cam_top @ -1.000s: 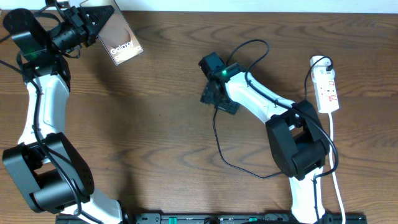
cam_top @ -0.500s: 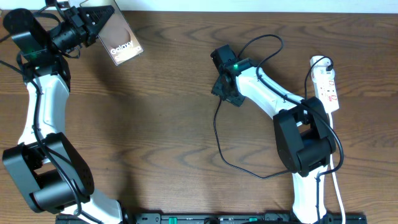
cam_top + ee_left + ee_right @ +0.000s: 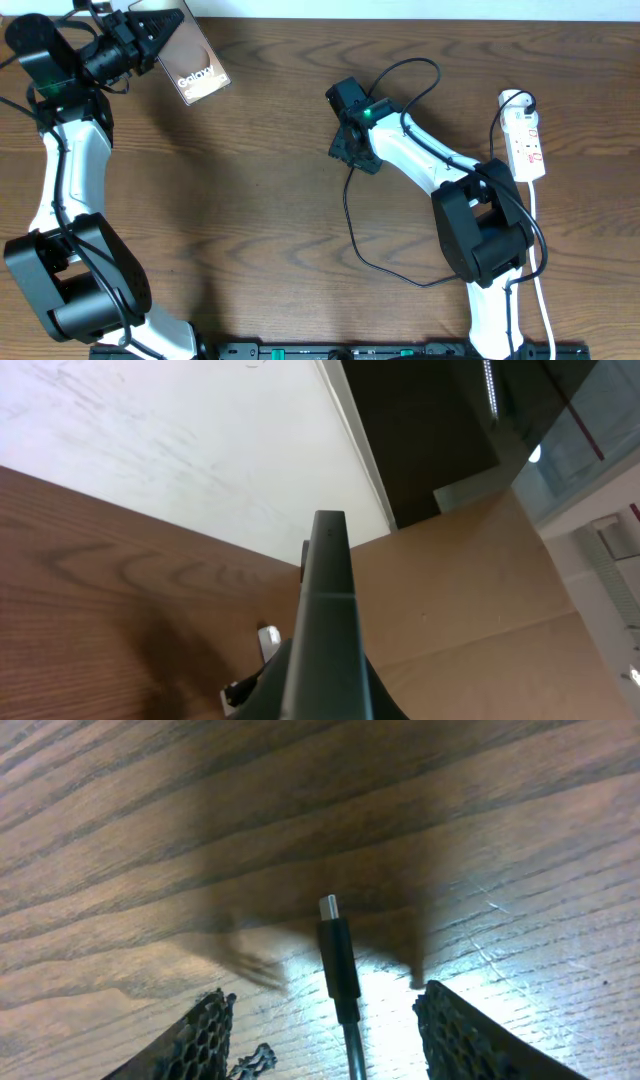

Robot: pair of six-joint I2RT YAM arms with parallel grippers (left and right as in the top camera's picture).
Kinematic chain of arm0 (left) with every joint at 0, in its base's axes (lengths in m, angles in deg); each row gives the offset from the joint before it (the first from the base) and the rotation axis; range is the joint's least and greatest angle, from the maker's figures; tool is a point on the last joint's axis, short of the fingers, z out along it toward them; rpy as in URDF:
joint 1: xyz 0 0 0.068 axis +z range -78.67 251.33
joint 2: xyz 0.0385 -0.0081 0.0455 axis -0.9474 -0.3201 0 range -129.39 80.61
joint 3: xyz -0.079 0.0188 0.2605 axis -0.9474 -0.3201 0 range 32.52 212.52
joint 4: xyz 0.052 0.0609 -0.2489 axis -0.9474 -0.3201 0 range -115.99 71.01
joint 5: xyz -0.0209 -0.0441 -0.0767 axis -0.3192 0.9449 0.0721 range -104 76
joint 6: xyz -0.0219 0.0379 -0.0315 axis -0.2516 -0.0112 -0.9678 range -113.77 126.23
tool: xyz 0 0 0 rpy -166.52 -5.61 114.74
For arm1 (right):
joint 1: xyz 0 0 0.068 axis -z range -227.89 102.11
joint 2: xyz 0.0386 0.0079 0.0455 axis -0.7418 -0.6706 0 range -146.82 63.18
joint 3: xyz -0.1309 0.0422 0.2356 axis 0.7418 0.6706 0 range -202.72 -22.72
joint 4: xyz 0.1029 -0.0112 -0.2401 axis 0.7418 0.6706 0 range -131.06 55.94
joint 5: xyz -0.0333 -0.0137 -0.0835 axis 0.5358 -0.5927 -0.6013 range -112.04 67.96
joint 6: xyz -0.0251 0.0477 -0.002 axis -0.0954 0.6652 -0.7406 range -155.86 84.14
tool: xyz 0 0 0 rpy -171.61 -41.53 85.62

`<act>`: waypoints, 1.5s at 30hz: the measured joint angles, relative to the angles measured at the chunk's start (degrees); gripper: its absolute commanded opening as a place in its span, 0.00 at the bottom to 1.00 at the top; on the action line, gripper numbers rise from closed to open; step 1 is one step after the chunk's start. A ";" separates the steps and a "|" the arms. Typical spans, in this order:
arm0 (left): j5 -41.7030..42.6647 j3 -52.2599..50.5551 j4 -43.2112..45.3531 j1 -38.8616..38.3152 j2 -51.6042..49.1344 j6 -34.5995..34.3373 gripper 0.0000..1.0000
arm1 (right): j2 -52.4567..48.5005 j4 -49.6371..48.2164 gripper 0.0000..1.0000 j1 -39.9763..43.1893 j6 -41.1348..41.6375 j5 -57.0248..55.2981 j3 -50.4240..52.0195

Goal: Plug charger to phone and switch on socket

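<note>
1. Our left arm reaches up along the left side of the table [image 3: 260,200] to its far left corner. There the left gripper [image 3: 148,38] is clamped tight on one end of the phone [image 3: 195,62].
2. Our right arm stretches from the near right toward the middle of the table, and the right gripper [image 3: 352,152] points down at the wood.
3. In the right wrist view the right gripper [image 3: 325,1005] has its jaws parted. One mesh-textured finger [image 3: 205,1035] is on each side of the charger [image 3: 338,960], and neither touches it, so nothing is held.
4. The phone is a brownish slab tilted with its face toward the overhead camera, showing white "Galaxy" lettering. In the left wrist view we see the phone [image 3: 325,630] only edge-on, as a dark narrow bar. It is clear of the table.
5. The charger [image 3: 344,210] is a thin black cable. It runs from under the right gripper, loops toward the near edge and passes back toward the right arm's base. Its small straight plug has a metal tip that points away from the gripper over the wood.
6. The socket [image 3: 525,140] lies on the table by the right edge, well apart from the phone. It is a white strip with red marks, and a white cord [image 3: 536,235] trails toward the near edge.
</note>
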 measured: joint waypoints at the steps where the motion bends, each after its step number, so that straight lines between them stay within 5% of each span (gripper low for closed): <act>1: 0.00 0.00 0.00 0.00 0.00 0.00 0.07 | -0.02 0.00 0.51 0.00 0.07 -0.02 0.00; 10: 0.00 0.00 0.00 0.00 0.00 0.00 0.08 | -1.33 -0.37 0.47 -0.02 0.11 0.48 -0.26; 12: 0.00 0.00 -0.02 0.00 0.00 0.00 0.07 | -1.33 -0.37 0.40 -0.02 0.13 0.50 -0.26; 17: 0.00 0.00 0.00 0.00 0.00 0.00 0.07 | -1.49 -0.50 0.02 0.00 0.42 0.63 -0.26; 29: 0.02 0.00 0.00 0.00 0.00 0.00 0.07 | -1.88 -3.19 0.01 0.00 -0.37 5.03 -0.26; 38: 0.02 0.00 0.00 0.00 0.00 0.00 0.07 | -3.37 -23.15 0.01 3.32 -20.00 44.46 0.13; 45: 0.70 0.00 0.00 0.00 0.00 0.00 0.07 | -3.37 -26.16 0.01 4.96 -42.66 75.25 0.13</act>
